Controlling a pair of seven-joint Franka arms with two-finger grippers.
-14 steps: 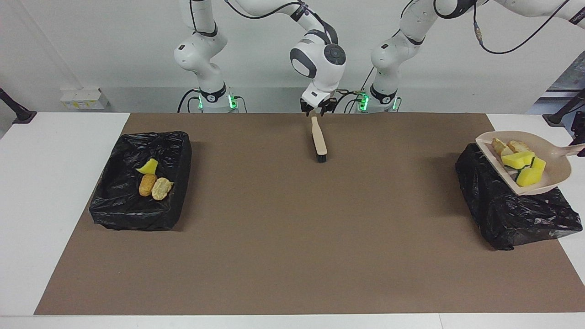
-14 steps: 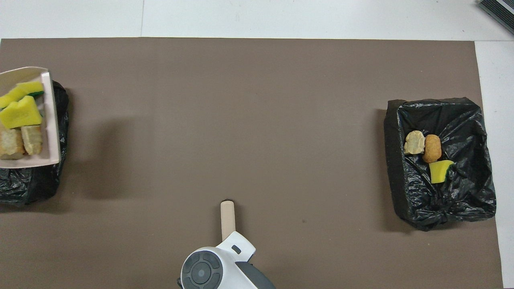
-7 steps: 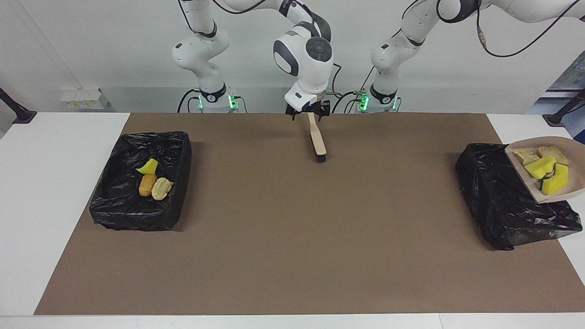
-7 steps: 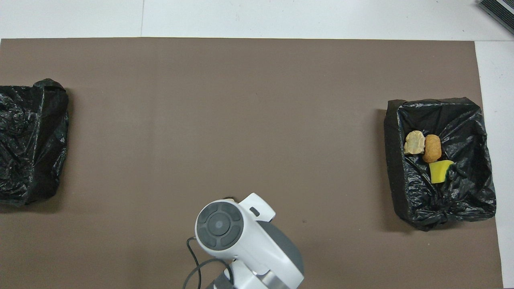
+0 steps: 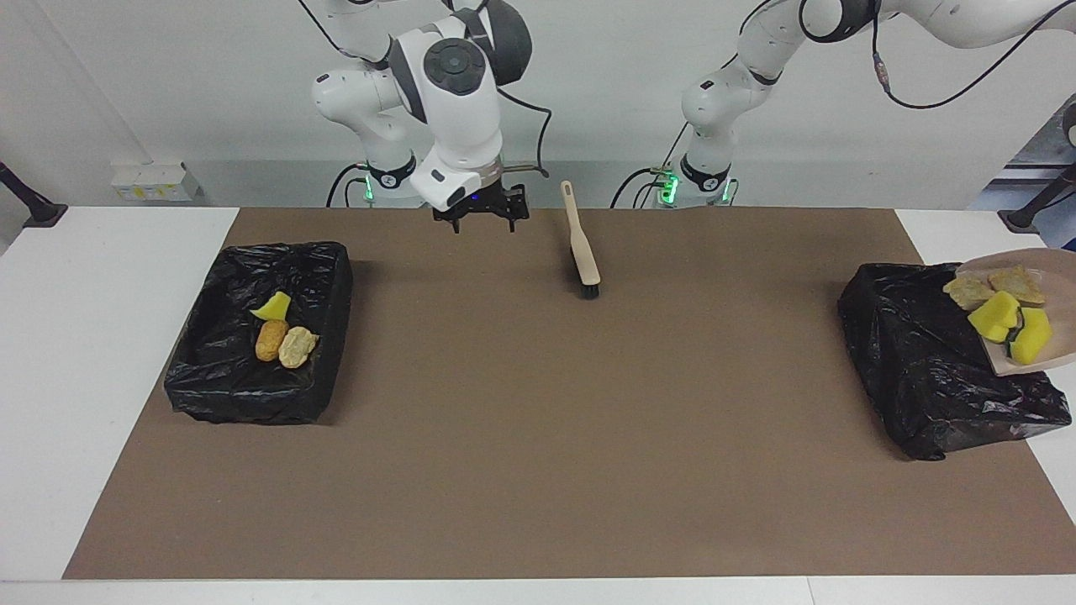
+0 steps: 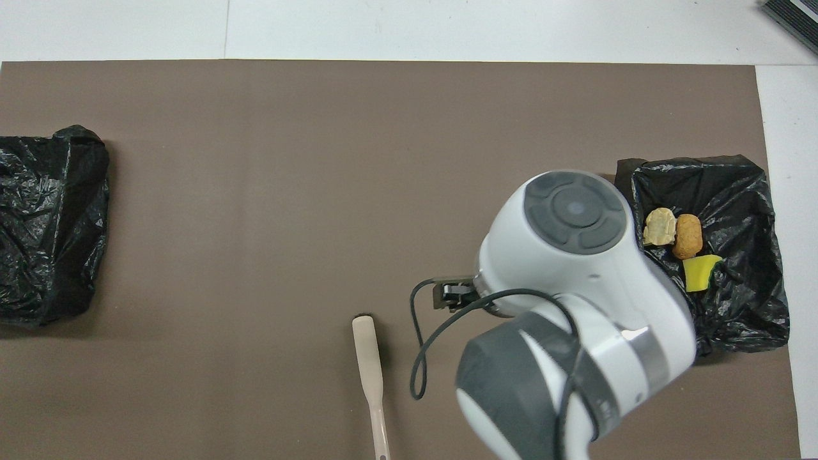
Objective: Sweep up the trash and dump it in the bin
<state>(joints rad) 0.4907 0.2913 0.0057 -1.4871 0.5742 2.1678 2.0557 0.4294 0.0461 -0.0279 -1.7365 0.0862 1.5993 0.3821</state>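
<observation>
Now four trash chunks (image 5: 1004, 311) are riding in the dustpan (image 5: 1055, 265) over the bin (image 5: 925, 370); its holder is lying out of view. Three chunks (image 5: 282, 332) are sitting in the other bin (image 5: 252, 386). Above the surface (image 5: 538, 437), the right hand (image 5: 479, 220) is hanging wide, apart from the brush (image 5: 582, 252).

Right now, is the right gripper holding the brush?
No. The brush lies on the mat, apart from the right gripper, whose jaws stand open and empty.

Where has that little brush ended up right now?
The brush lies alone on the brown mat, near the robots' edge and about midway between the two black bins; the right gripper hangs empty beside it, toward the right arm's end.
</observation>
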